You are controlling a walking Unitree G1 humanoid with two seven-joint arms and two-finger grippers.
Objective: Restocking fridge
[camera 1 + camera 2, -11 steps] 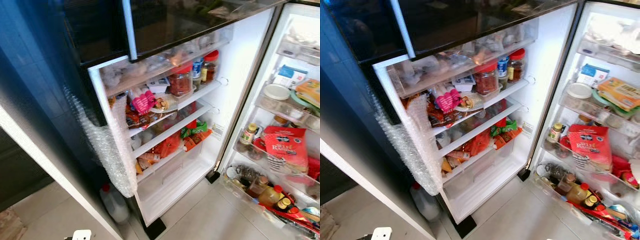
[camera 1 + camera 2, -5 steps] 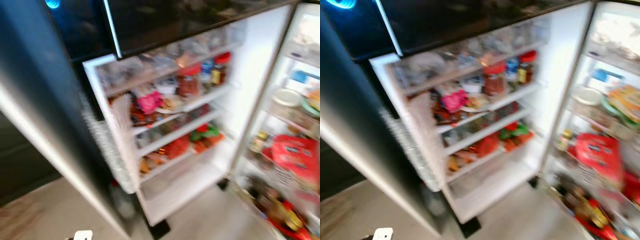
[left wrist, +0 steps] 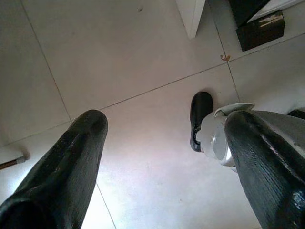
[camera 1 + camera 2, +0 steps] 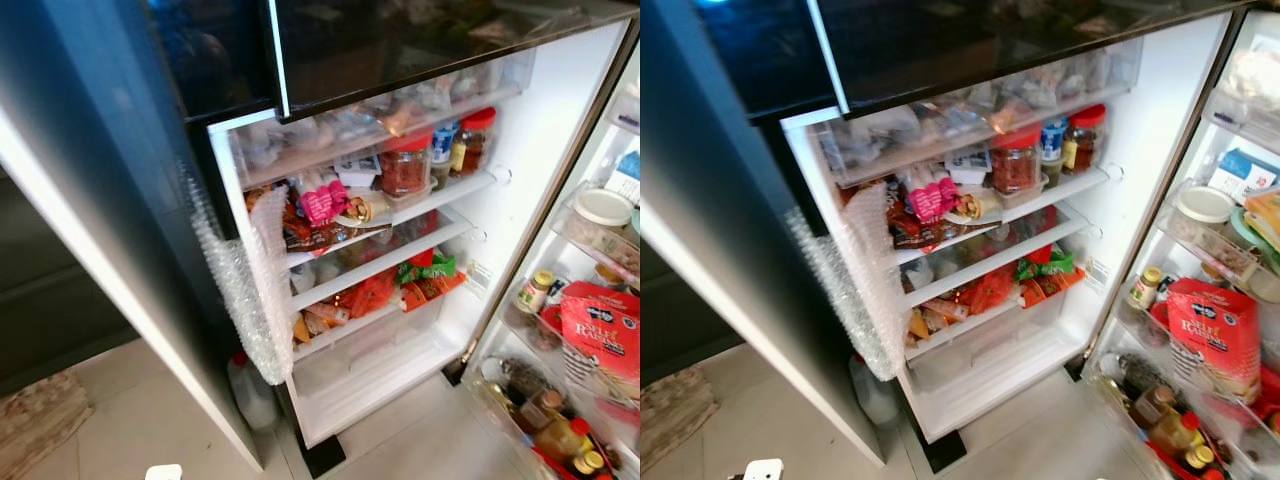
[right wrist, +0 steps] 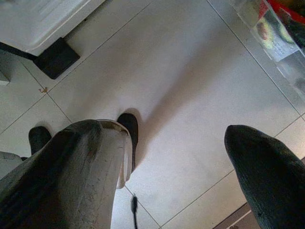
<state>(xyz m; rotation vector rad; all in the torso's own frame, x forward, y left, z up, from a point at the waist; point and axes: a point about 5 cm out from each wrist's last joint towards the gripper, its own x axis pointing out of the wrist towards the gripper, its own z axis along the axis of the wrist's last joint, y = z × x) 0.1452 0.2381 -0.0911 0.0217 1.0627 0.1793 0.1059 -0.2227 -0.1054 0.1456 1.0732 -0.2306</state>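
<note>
While both arms hang idle, the fridge [image 4: 520, 130] stands wide open ahead, its door swung out to the right. On the upper shelf sit two red-lidded jars [image 4: 405, 165] with a blue-capped bottle between them, and a pink packet [image 4: 322, 198] lies to their left. Lower down, orange and green snack bags [image 4: 420, 275] crowd the middle shelf, above a clear drawer [image 4: 365, 350]. Bubble wrap [image 4: 245, 285] hangs along the fridge's left edge (a white jug [image 4: 250, 390] stands on the floor just below it). A red bag [image 4: 600, 335] and several bottles [image 4: 555, 440] fill the door racks on the right. Pointing down at the pale tiled floor [image 3: 143, 47], the left gripper [image 3: 164, 157] has its fingers spread with nothing between them; likewise the right gripper [image 5: 181, 167], spread apart and holding nothing.
</note>
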